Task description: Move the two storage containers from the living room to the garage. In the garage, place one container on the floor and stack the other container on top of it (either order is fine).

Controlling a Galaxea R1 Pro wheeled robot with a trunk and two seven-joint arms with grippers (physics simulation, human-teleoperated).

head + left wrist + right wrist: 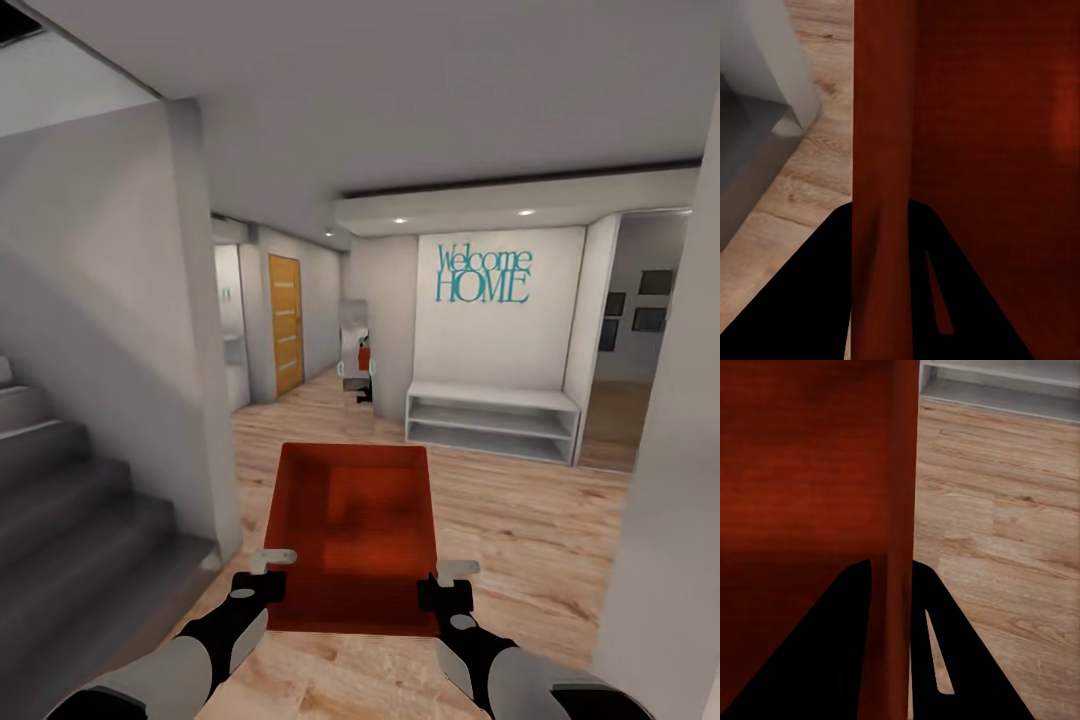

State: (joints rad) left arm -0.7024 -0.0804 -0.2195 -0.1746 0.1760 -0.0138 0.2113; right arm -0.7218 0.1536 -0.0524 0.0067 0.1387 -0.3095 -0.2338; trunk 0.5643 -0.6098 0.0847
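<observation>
One red-orange storage container (350,530), open-topped, hangs level over the wood-plank floor in front of me, held by both arms. My left gripper (270,572) is shut on its left wall near the closer corner. In the left wrist view that wall (883,112) runs between the black fingers (810,300). My right gripper (445,582) is shut on the right wall. The right wrist view shows the wall (896,472) clamped between the fingers (952,660). The living room and the garage are out of view.
I am in a hallway. Grey stairs (70,500) and a white pillar (195,350) stand at the left, and a wall (670,520) stands close at the right. Ahead are a white shelf bench (490,420) under a "Welcome HOME" sign (483,273), and an orange-brown door (285,322).
</observation>
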